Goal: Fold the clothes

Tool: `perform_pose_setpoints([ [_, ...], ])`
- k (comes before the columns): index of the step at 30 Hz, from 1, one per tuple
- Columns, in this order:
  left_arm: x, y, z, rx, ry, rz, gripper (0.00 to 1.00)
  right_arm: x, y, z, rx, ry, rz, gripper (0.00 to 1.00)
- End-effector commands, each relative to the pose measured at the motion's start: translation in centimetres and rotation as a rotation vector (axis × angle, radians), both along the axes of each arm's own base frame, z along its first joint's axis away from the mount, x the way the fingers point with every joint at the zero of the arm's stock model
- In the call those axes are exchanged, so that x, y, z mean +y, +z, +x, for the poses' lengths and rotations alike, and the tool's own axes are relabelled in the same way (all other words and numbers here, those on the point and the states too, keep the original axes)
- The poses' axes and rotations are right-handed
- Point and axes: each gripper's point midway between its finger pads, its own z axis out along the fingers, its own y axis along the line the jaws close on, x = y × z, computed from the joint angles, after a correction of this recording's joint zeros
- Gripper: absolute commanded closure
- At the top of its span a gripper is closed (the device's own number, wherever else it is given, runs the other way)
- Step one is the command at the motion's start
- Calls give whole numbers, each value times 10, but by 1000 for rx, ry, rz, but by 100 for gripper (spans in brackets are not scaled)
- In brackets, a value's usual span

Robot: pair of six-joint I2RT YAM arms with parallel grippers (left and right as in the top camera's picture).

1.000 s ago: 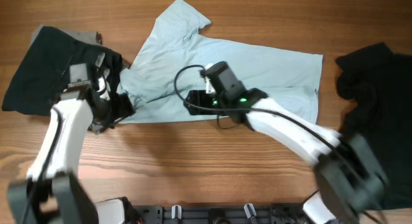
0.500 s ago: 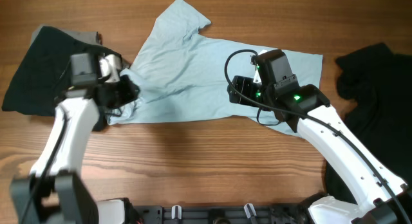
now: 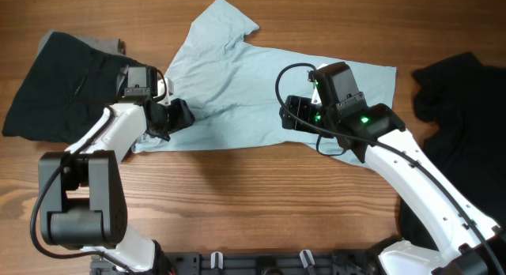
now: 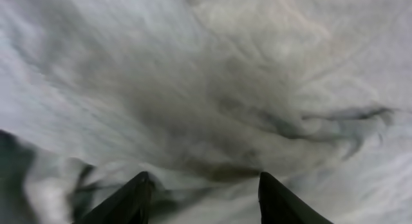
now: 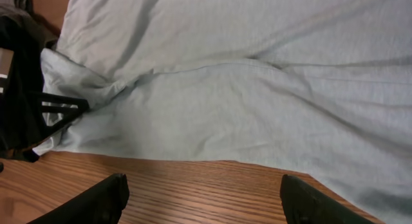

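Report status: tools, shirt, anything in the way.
Left tool open at left edge of T-shirt. Right tool open, empty, above its near edge. T-shirt partly folded, near side folded over. Left black garment and right black garment flank it.

**Both grippers parted, arms reaching toward each other**

My left arm (image 3: 109,131) bends in from the left side, its forearm running to the right. The left gripper (image 3: 179,115) points right, fingers partly apart. My right arm (image 3: 411,171) stretches up and left from the lower right corner. The right gripper (image 3: 288,114) faces left, its fingers spread wide.
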Motion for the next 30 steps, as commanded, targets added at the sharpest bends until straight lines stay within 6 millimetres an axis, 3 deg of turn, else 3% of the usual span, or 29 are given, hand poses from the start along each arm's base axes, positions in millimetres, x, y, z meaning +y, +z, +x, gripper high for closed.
perform_pose_setpoints([
  [1, 5, -3, 6, -20, 16, 32, 61, -2, 6, 2, -27, 8, -11, 19],
  [5, 4, -1, 10, -38, 15, 26, 96, -2, 6, 2, -27, 8, -12, 19],
  [13, -12, 33, 32, -134, -19, -53, 96, -2, 6, 2, -27, 8, -12, 18],
  [17, -33, 47, 54, -252, -73, -97, 96, -3, 6, 3, -29, 5, -18, 18],
  [22, -57, 48, 76, -361, -121, -49, 96, -3, 5, 1, -24, 4, -20, 18],
  [27, -83, 43, 84, -406, -176, -64, 96, -3, 5, 1, -23, 3, -20, 18],
  [29, -88, 47, 87, -432, -182, -69, 80, -3, 5, 1, -23, 3, -20, 18],
  [30, -88, 48, 89, -438, -181, -70, 67, -3, 5, 1, -23, 3, -20, 18],
])
